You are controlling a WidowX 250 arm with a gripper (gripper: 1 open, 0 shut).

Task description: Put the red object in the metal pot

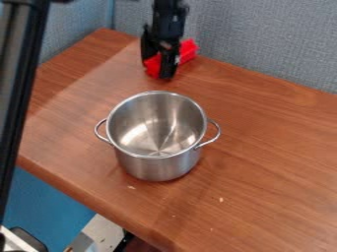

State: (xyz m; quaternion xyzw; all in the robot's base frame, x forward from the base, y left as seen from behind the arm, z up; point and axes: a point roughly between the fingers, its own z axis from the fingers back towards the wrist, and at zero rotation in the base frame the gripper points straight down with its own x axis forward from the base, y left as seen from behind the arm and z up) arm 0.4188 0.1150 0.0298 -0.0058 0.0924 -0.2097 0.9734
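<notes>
A shiny stainless steel cylindrical pot (156, 136) with two small loop handles stands upright on the brown wooden table (257, 157), left of the middle of the scene. It has no lid, and its inside is bare down to the bottom. One handle points left, the other right. The bright red block (188, 49) lies outside the pot, on the table's far part near the blue-grey padded wall (263, 39), well apart from the pot's rim. The black gripper (166, 61) reaches down over the block from the far side, its jaws spread and covering the block's middle, so red shows on both sides of it; whether the fingers touch the block cannot be told. A dark, blurred upright bar (19, 79) crosses the scene's left edge and hides part of the table there. Between block and pot nothing stands on the wood.
</notes>
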